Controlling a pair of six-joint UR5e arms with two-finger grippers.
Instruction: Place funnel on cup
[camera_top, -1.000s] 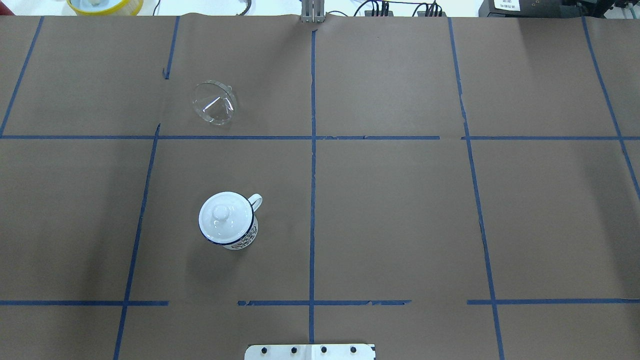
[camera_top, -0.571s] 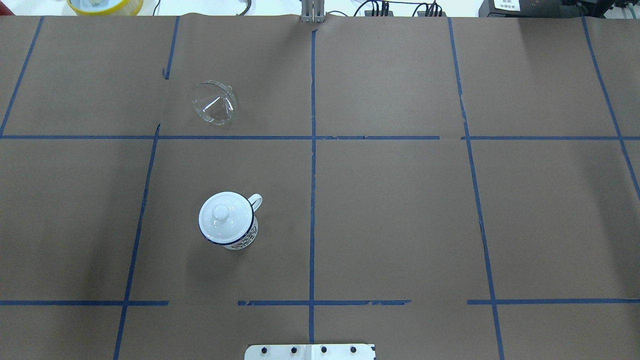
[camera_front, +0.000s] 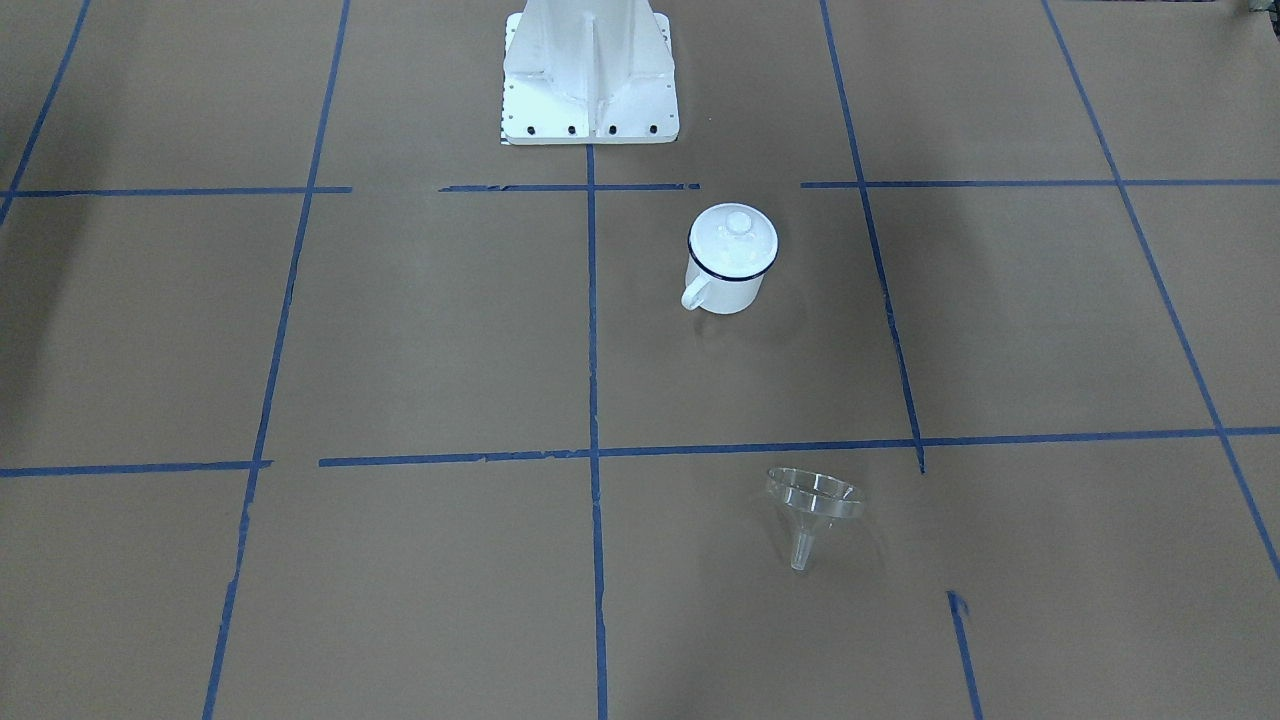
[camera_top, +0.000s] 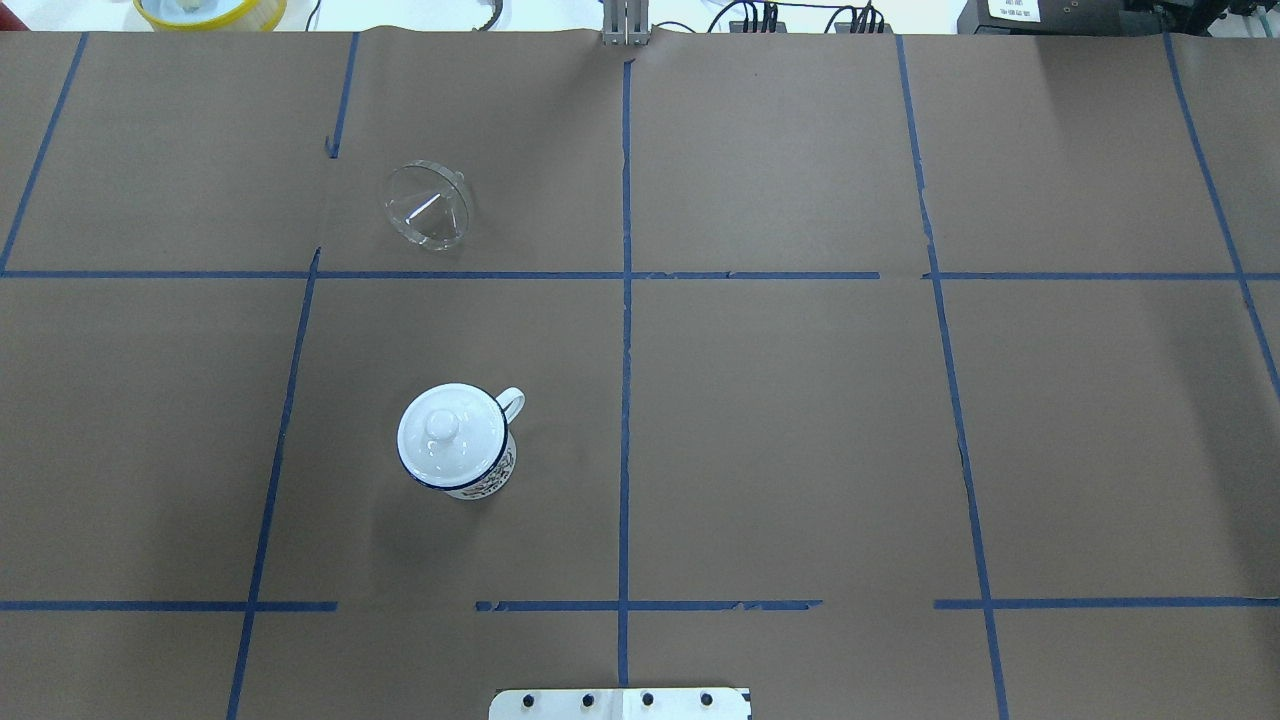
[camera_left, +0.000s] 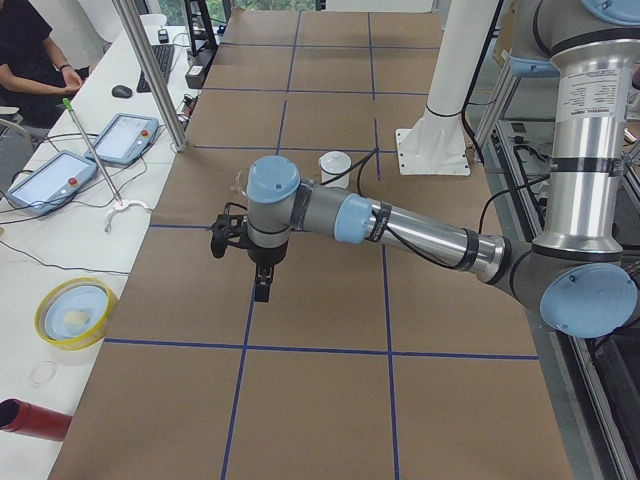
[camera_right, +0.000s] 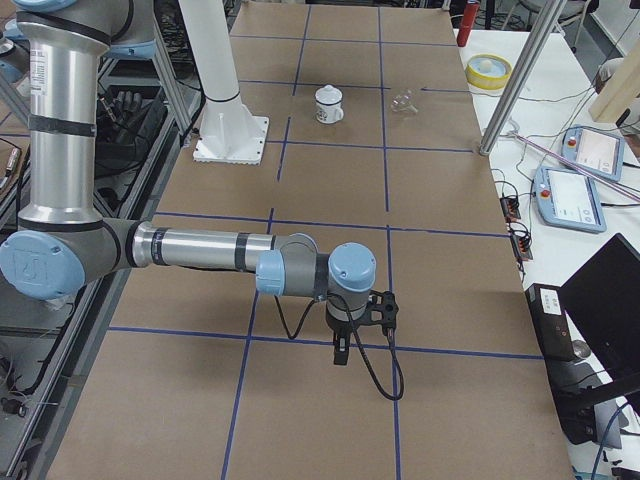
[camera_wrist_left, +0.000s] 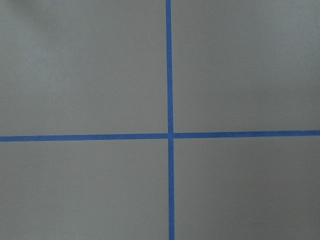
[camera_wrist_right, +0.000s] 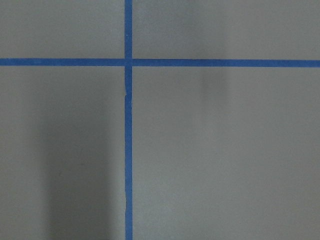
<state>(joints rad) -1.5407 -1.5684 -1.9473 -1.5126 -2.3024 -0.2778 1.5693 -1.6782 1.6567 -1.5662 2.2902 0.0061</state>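
Well, the left gripper (camera_left: 262, 282) hangs over the brown paper (camera_top: 780, 420) near the table's left end, fingers pointing down. It shows only in the side view, so I cannot tell if its jaws are apart or closed. It holds nothing that I can see. Its wrist cam sees only a cross of blue tape (camera_wrist_left: 170, 135), no object.

The right gripper (camera_right: 342, 350) hangs the same way at the opposite end of the table, and its state I cannot tell either. Its cam also shows only tape and paper.

Both task things are in the robot's left half, so the left arm is the nearer one, I think.

The cup (camera_top: 488, 474) stands upright, closer to the robot base (camera_front: 590, 90), w/ its handle turned toward the table's middle. A white lid (camera_top: 440, 432) w/ a knob sits on it and closes the mouth.

The funnel (camera_top: 428, 205) is past the cup, across one tape line and well apart from it, on the operators' side. It lies tipped on rim and spout. Its long axis runs approx. from robot to operators: the wide mouth faces back toward the robot, the spout points away.

So from the left gripper the reach goes inward and forward. Probably the lid must come off before the funnel can sit in.
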